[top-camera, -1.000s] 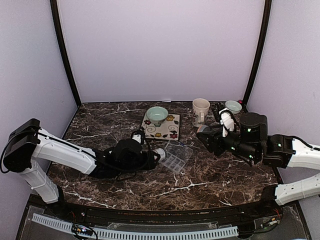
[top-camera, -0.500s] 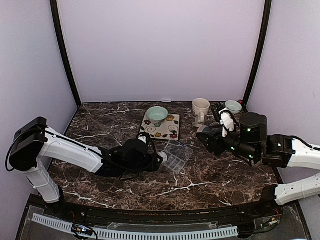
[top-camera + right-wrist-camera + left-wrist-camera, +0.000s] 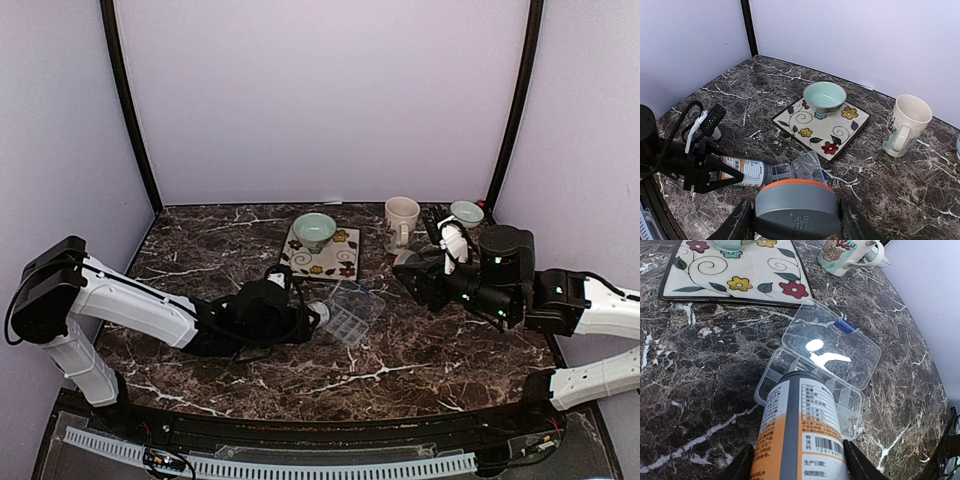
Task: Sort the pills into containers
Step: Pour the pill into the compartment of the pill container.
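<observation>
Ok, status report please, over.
Left gripper shut on tipped bottle, mouth over open pill box. Right gripper shut on grey cap, held aside. No pills visible; nothing blocking the box.

The clear plastic rectangular pill box (image 3: 343, 322) lies flat near the middle of the dark marble table (image 3: 420, 350), its small square compartments (image 3: 847, 402) facing up in two rows. Its hinged clear lid (image 3: 832, 346) is swung fully open and rests flat on the far side, slightly to the right. Any whitish pills inside are too small to make out.

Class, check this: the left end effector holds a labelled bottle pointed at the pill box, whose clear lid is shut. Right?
No: the lid lies open, as the left wrist view shows. The left end effector does hold the labelled bottle pointed at the pill box.
</observation>
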Action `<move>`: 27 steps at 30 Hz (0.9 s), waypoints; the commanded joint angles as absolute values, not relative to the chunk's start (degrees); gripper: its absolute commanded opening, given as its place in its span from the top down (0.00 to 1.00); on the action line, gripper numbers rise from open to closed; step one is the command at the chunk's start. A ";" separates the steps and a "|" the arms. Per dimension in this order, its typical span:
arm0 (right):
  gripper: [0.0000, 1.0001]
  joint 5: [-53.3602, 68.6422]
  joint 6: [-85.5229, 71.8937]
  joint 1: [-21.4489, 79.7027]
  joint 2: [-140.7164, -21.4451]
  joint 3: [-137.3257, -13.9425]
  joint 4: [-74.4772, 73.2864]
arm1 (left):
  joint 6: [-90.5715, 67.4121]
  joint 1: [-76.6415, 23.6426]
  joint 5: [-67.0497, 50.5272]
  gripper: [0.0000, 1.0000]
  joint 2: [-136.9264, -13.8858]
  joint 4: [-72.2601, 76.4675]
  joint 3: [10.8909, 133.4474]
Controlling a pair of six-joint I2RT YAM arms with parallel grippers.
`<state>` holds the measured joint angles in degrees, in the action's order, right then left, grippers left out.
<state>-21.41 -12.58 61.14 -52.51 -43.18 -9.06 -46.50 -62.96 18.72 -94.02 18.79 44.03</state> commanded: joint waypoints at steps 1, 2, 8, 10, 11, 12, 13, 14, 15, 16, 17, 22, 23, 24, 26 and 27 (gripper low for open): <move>0.83 -21.11 -12.65 60.81 -52.69 -45.02 -7.45 | -44.96 -63.27 20.97 1.00 -89.88 20.68 44.10; 0.83 -21.07 -12.66 60.82 -52.68 -45.02 -7.39 | -44.84 -63.27 21.07 1.00 -89.50 20.54 44.06; 0.83 -21.01 -12.73 60.82 -52.89 -45.04 -7.32 | -44.83 -63.26 21.05 1.00 -89.82 19.08 44.62; 0.83 -20.99 -12.72 60.82 -52.70 -44.95 -7.34 | -45.27 -63.28 20.61 1.00 -90.91 18.25 44.95; 0.84 -20.98 -12.74 60.81 -52.66 -44.89 -7.38 | -45.64 -63.28 20.20 1.00 -91.68 17.41 45.51; 0.84 -21.00 -12.74 60.82 -52.65 -44.88 -7.27 | -46.18 -63.22 19.83 1.00 -92.87 15.71 46.32; 0.83 -20.95 -12.81 60.82 -52.65 -44.80 -7.25 | -46.33 -63.20 19.06 1.00 -94.04 14.83 46.91; 0.83 -20.98 -12.83 60.82 -52.61 -44.69 -7.19 | -46.29 -63.19 18.09 1.00 -95.06 14.73 47.39; 0.83 -20.96 -12.90 60.82 -52.64 -44.70 -7.14 | -46.42 -63.18 17.54 1.00 -95.91 14.24 47.88; 0.83 -20.96 -12.97 60.82 -52.58 -44.71 -7.24 | -46.64 -63.15 17.42 1.00 -96.37 13.44 48.43; 0.83 -21.02 -13.00 60.78 -52.50 -44.59 -7.28 | -46.79 -63.17 17.70 1.00 -96.67 12.16 49.15; 0.83 -21.26 -13.01 60.82 -51.73 -44.64 -7.59 | -46.83 -63.19 19.30 1.00 -95.97 11.49 49.71; 0.83 -21.27 -13.01 60.82 -51.69 -44.57 -7.62 | -46.92 -63.18 19.54 1.00 -95.21 12.34 48.86; 0.83 -21.25 -13.01 60.82 -51.58 -44.59 -7.58 | -47.07 -63.19 19.90 1.00 -94.69 12.59 48.48; 0.83 -21.18 -13.09 60.82 -51.65 -44.48 -7.49 | -46.99 -63.19 20.48 1.00 -93.60 13.37 47.92; 0.83 -21.16 -13.10 60.80 -51.63 -44.50 -7.52 | -46.71 -63.14 20.61 1.00 -93.04 14.11 47.57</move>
